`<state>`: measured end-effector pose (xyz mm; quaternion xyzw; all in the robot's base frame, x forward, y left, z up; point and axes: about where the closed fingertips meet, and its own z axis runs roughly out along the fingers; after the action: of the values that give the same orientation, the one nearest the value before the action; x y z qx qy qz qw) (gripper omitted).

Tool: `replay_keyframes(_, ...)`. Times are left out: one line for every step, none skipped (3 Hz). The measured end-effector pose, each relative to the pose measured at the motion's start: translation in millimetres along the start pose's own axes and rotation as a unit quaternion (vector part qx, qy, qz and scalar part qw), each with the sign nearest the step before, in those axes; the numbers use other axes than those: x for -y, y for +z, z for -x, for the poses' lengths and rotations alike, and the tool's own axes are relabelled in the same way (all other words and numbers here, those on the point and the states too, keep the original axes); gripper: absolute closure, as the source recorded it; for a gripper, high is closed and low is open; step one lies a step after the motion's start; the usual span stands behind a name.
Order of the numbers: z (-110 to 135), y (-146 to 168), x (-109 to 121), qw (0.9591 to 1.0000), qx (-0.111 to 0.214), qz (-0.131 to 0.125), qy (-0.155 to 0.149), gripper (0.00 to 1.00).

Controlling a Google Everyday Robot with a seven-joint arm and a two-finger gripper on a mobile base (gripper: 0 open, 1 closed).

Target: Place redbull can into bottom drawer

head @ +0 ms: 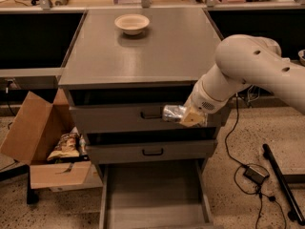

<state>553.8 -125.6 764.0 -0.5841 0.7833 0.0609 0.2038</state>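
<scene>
Cabinet front [119, 120]: claw [190, 117], 1 redbull can [172, 112]

Dim, warm light from above lays a pale sheen on the top of the grey table [167, 51]. The cream round bowl [132, 23] casts a soft shadow forward. The gripper [186, 117], before the upper drawer front [119, 118], clasps the glinting slim silvery redbull can [172, 113]. The gaps between drawers lie black.

Cannot see right end of redbull can [171, 113], clamped inside gripper [192, 118] before top drawer [119, 117]; nor front of bottom drawer [153, 190], cropped below.
</scene>
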Motion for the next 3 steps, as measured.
replay_keyframes(0.0,0.0,0.0,1.0000,0.000,0.000,0.000,1.00)
replay_keyframes(-36.4,64.3,-13.4,0.9981,-0.037,0.039,0.029,1.00)
replay_keyframes(-79.5,126.5,-36.0,0.9951,-0.064,0.060,0.046,1.00)
